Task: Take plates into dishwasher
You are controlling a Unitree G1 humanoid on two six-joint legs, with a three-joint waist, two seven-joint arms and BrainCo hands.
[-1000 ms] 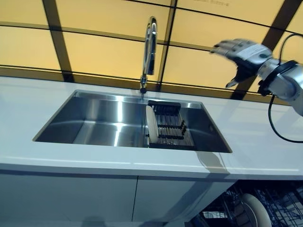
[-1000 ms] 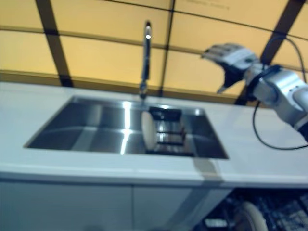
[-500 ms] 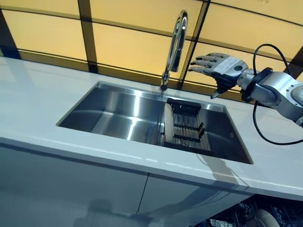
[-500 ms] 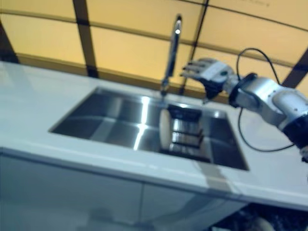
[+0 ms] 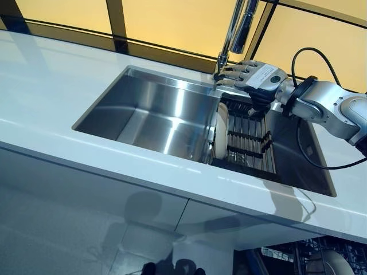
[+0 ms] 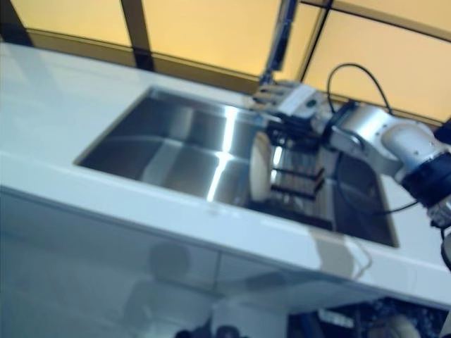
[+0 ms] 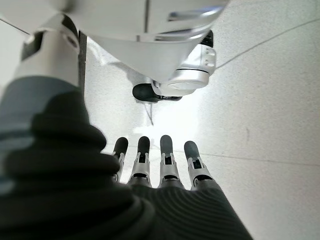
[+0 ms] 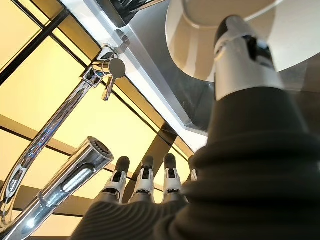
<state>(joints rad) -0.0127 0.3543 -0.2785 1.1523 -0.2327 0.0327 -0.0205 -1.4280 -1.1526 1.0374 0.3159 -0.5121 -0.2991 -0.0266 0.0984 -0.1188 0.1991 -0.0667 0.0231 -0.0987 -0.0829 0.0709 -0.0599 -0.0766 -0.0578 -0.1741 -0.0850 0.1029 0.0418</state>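
A steel sink is set into a white counter. A chrome tap rises at its far edge. A dark rack stands near the sink's middle.

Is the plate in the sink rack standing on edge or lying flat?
On edge. The plate stands upright at the left end of the dark rack inside the sink, with the right robot hand open above it, not touching.

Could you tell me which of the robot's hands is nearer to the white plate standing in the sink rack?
Right. The right hand hovers open just above the white plate; the left hand hangs over the floor.
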